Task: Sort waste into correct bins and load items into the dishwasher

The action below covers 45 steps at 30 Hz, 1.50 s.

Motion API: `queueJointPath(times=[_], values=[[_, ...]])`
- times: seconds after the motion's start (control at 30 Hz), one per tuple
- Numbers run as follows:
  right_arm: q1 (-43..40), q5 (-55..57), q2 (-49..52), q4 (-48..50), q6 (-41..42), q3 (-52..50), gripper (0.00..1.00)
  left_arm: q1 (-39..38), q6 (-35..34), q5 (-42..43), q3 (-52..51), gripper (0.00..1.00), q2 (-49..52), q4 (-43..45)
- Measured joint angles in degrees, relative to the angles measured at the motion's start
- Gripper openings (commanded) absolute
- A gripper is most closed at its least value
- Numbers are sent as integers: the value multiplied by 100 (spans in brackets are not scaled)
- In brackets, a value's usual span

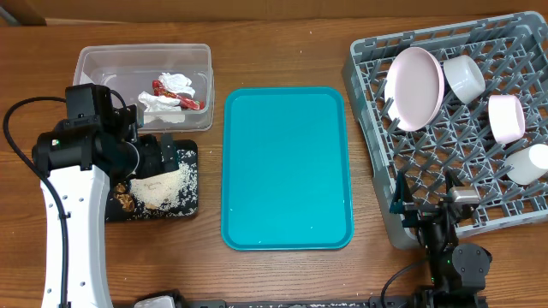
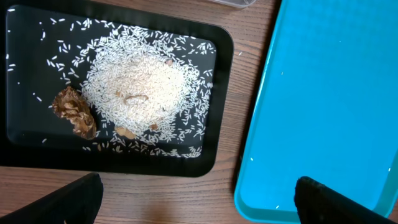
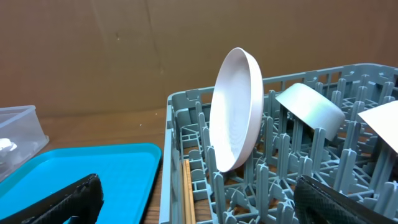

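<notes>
Left end effector (image 2: 199, 208) fingers wide apart, empty, at the edge of the black tray (image 2: 18, 140). Rice (image 2: 140, 87) and 1 brown lump (image 2: 74, 111) lie in the tray just ahead. Right end effector (image 3: 199, 208) also apart, empty, near the rack (image 3: 177, 109) corner. Plate (image 3: 236, 109) stands upright between pegs ahead, chopsticks (image 3: 186, 190) inside by the rack wall.

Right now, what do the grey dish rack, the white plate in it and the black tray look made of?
Grey pegged dish rack: moulded matte plastic, uniform lattice. Round white plate: ceramic or melamine, smooth soft sheen. Shallow black rectangular tray: likely plastic, rounded glossy rim.
</notes>
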Motion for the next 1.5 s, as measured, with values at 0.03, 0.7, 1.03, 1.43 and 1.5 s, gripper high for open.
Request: queueJointPath(times=[0.03, 0.7, 1.03, 1.43, 1.5], values=[[0, 0, 0, 4, -2, 0, 100, 0, 0, 0, 0, 100, 0, 0], [0, 2, 0, 2, -2, 0, 100, 0, 0, 2, 0, 100, 0, 0], [0, 2, 0, 2, -2, 0, 100, 0, 0, -321, 0, 100, -122, 105], [0, 2, 0, 2, -2, 0, 100, -2, -2, -170, -520, 100, -1001, 1862], [0, 4, 0, 7, 0, 0, 100, -79, -2, -76, -929, 100, -1259, 2343]])
